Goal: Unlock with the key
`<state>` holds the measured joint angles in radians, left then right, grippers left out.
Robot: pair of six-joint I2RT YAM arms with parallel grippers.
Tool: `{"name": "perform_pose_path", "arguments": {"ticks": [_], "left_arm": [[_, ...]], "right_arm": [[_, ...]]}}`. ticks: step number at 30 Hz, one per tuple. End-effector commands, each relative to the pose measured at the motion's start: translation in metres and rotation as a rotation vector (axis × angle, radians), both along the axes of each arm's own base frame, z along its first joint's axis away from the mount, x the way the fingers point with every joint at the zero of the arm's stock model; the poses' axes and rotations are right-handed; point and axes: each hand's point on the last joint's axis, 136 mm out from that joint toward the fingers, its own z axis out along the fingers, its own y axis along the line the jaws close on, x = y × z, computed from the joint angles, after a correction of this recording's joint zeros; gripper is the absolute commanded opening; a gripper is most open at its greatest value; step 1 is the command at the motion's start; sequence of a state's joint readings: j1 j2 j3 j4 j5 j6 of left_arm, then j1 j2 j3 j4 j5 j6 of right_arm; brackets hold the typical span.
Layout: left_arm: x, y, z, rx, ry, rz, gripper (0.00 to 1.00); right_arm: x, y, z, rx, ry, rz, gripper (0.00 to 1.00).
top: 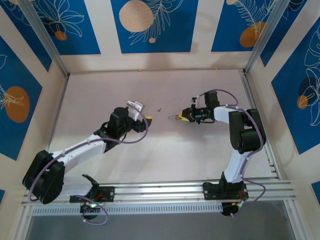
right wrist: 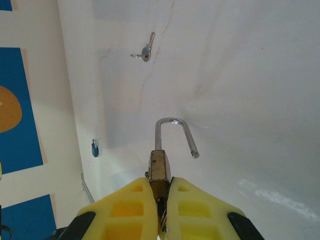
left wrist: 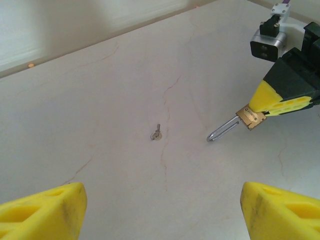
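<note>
— Grippers?
— Two; left gripper [left wrist: 161,205] spread wide; right gripper [right wrist: 161,187] clamped on one padlock [right wrist: 159,165].
— Key?
— One key [left wrist: 156,134]; flat on the table [left wrist: 100,100], apart from the padlock, beyond its shackle [right wrist: 172,122].

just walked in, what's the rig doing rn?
The right gripper is shut on the padlock and holds it out toward the middle of the table. One leg of the shackle is free of the body, so the lock looks open. The key lies loose on the table between the arms, with nothing touching it. The left gripper is open and hovers, pointed at the key.
</note>
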<state>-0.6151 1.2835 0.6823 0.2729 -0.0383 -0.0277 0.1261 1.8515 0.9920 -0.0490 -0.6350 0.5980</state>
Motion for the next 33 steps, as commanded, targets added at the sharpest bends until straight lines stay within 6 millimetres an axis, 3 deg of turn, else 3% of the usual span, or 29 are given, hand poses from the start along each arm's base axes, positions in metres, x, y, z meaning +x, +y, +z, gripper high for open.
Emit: {"name": "perform_pose_path", "arguments": {"ticks": [1,9,14,21,33], "left_arm": [[0.009,-0.004,0.012,-0.013,-0.022,-0.002,0.79],[0.009,-0.004,0.013,-0.009,-0.029,-0.005,0.79],[0.01,-0.004,0.015,-0.005,-0.034,-0.005,0.79],[0.009,-0.006,0.017,-0.012,-0.041,-0.02,0.8],[0.006,-0.006,0.021,-0.018,-0.04,-0.023,0.8]], "right_arm": [[-0.015,-0.001,-0.01,0.011,0.032,0.026,0.09],[-0.033,-0.003,-0.023,0.037,0.066,0.022,0.09],[-0.031,-0.005,-0.023,0.05,0.065,0.015,0.09],[-0.025,-0.01,-0.027,0.015,0.109,0.05,0.26],[-0.012,-0.021,-0.039,-0.073,0.163,0.003,0.34]]}}
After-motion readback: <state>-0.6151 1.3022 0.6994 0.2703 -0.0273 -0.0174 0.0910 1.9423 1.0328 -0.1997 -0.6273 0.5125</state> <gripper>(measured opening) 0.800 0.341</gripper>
